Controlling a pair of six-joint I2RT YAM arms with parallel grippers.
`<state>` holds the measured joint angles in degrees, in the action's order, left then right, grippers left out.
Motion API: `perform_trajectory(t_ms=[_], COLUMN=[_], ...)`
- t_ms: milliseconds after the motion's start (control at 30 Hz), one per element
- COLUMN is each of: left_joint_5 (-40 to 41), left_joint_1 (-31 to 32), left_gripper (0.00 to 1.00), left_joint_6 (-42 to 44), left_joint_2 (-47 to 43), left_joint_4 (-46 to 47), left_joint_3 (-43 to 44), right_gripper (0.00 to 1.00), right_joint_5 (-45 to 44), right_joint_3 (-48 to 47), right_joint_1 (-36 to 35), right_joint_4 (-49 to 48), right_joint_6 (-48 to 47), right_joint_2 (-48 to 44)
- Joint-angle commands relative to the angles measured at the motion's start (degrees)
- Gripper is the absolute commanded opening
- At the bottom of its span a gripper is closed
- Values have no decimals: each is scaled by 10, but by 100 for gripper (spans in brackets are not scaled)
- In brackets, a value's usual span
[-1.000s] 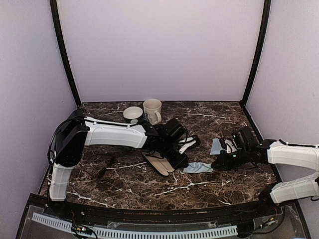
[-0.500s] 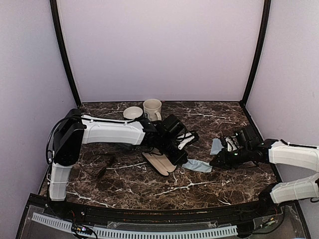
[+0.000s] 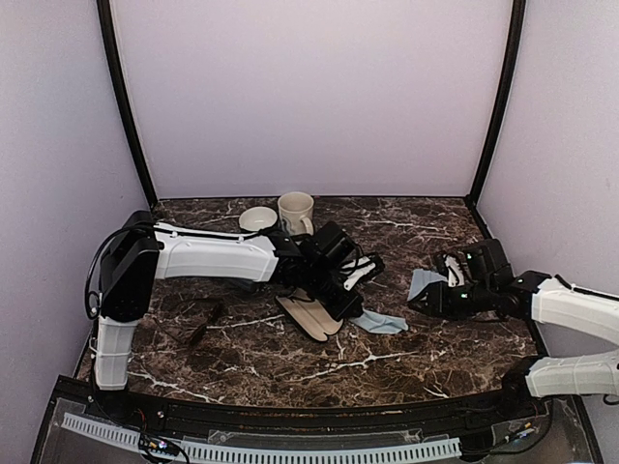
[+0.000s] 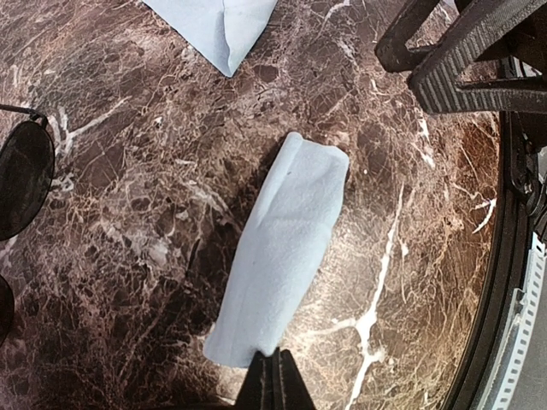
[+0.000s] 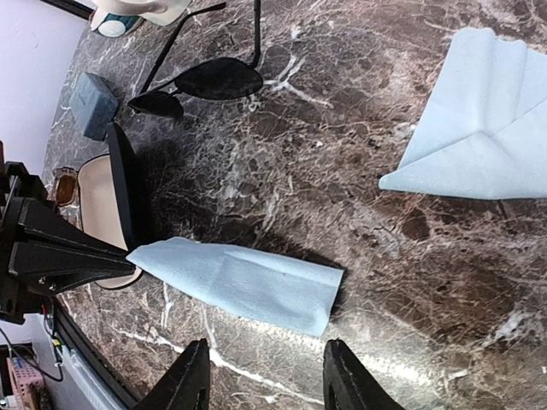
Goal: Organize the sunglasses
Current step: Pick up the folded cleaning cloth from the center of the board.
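On the desk (image 5: 342, 171), the black sunglasses (image 5: 214, 79) looked light and fragile; I judged the bridge the safest hold. Left fingers (image 4: 263, 389) pinched the cloth (image 4: 286, 256); right fingers (image 5: 190, 380) stood apart, empty.

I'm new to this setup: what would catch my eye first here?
The folded blue cloth mid-table, its end pinched by the left gripper, while the right gripper hangs open above it. Beside it lies an open black case, black sunglasses nearby.
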<state>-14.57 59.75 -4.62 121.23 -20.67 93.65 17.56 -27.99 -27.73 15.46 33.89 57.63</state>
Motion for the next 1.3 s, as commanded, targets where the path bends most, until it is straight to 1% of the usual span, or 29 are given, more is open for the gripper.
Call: perform_trajectory(t_ms=[0, 100, 200, 333, 467, 533, 667, 833, 1067, 1267], left_joint_5=[-2, -5, -6, -15, -24, -30, -43, -61, -65, -67], left_joint_1=[-2, -2, -3, -5, -6, -7, -11, -18, -21, -21], left_gripper=[0, 0, 0, 0, 0, 0, 0, 0, 0, 0], left_joint_6=[1, -2, -7, -14, -16, -17, -20, -26, -27, -26], left_joint_2=[-4, -4, -2, 0, 0, 1, 1, 0, 7, 8], left_joint_4=[5, 4, 3, 1, 1, 2, 1, 2, 0, -2], left_joint_3=[2, 7, 10, 10, 10, 11, 10, 8, 10, 10], right_gripper=[46, 46, 47, 48, 50, 50, 50, 50, 50, 47], right_joint_5=[-19, -8, -24, -80, -144, -171, -197, -226, -255, -280], right_joint_3=[5, 21, 36, 38, 48, 55, 72, 79, 59, 33], right_joint_1=[2, -5, -18, -59, -114, -129, -144, -165, -191, -193], right_joint_4=[-12, -35, -43, -41, -61, -77, -109, -125, -127, -122], right_joint_6=[-26, -31, -43, -64, -77, -83, -84, -74, -79, -87], right_joint_2=[4, 11, 11, 11, -1, -2, 9, 39, 85, 124])
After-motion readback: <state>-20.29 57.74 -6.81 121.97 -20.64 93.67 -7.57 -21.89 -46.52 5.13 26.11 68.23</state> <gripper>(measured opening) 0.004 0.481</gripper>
